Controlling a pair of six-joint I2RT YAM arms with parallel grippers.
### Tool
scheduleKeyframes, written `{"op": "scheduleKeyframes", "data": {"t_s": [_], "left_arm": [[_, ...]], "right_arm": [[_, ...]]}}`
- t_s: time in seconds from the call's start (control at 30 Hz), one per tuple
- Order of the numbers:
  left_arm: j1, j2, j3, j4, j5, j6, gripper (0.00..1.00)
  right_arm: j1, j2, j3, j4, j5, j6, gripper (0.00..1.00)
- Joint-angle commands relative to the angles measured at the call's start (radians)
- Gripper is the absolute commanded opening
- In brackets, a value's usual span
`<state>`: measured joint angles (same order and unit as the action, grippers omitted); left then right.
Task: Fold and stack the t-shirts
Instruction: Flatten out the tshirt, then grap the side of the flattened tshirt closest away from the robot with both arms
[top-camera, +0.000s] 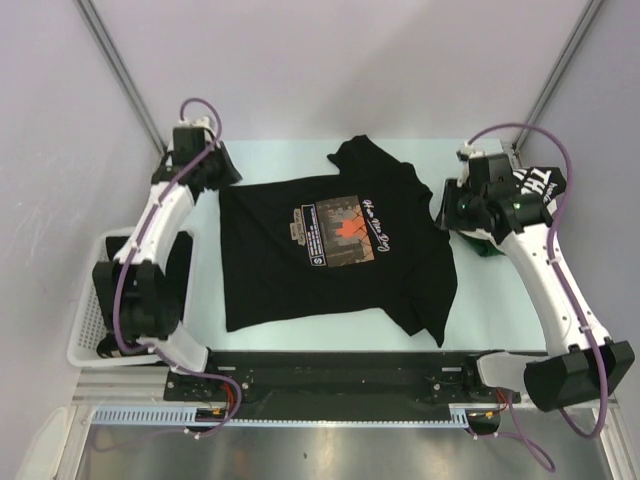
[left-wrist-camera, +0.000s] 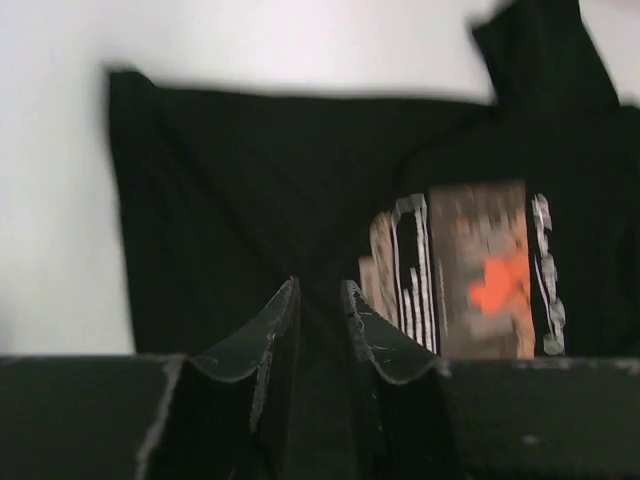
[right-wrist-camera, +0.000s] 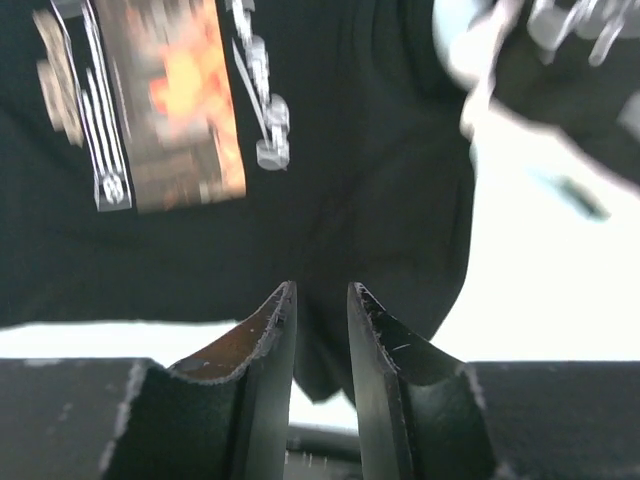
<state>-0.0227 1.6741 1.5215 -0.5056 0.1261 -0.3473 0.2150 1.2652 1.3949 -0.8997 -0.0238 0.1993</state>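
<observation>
Overhead camera: A black short-sleeved cotton t-shirt with a rectangular orange-white chest print (top-camera: 270, 270) lies spread face up in the middle of the pale table (top-camera: 500, 300). Only this view takes in the white plastic mesh basket (top-camera: 82, 335) at the table's left edge.

Second shirt: A black t-shirt with big white block lettering (top-camera: 540, 183) lies bunched at the far right, partly under the right arm. The right wrist camera catches it only as a blur in its upper right corner (right-wrist-camera: 560, 70).

Left wrist camera: It shows the printed shirt (left-wrist-camera: 230, 200) close up, with one straight edge and one corner against bare table, and the print off to the right.

Right wrist camera: It shows the printed shirt's (right-wrist-camera: 370, 150) other side, the cloth's edge ending just beside the fingertips.

Left gripper (top-camera: 215, 170) (left-wrist-camera: 320, 290): It hovers at the printed shirt's far left corner. Its fingers (left-wrist-camera: 275, 320) stand a narrow slot apart over black cloth. They do not pinch the cloth.

Right gripper (top-camera: 447, 208) (right-wrist-camera: 320, 290): It hovers over the shirt's neckline. Its fingers (right-wrist-camera: 375, 320) are likewise a narrow slot apart. Dark cloth shows in the gap, but the fingers do not grip it.
</observation>
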Motion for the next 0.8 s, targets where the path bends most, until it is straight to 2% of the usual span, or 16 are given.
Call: {"op": "scheduleKeyframes", "data": {"t_s": [0.0,0.13,0.3,0.53,0.67,0.77], "left_arm": [[-0.092,-0.172,-0.226,-0.028,0.018,0.008,0.28],[-0.134,-0.302,-0.362,-0.021,0.032,-0.036,0.30],[-0.175,-0.392,-0.434,-0.065,0.017,-0.041,0.33],[-0.201,-0.425,-0.412,-0.114,-0.003,-0.036,0.34],[-0.215,-0.429,-0.385,-0.140,-0.005,-0.035,0.35],[-0.229,-0.433,-0.365,-0.160,-0.009,-0.029,0.36]], "right_arm": [[0.020,-0.102,-0.114,-0.137,-0.064,0.064,0.33],[0.030,-0.164,-0.229,-0.173,-0.102,0.101,0.33],[0.090,-0.197,-0.342,-0.182,-0.134,0.134,0.33],[0.228,-0.182,-0.470,-0.153,-0.145,0.193,0.33],[0.345,-0.165,-0.501,-0.143,-0.091,0.259,0.34],[0.388,-0.130,-0.517,-0.128,-0.056,0.291,0.34]]}}
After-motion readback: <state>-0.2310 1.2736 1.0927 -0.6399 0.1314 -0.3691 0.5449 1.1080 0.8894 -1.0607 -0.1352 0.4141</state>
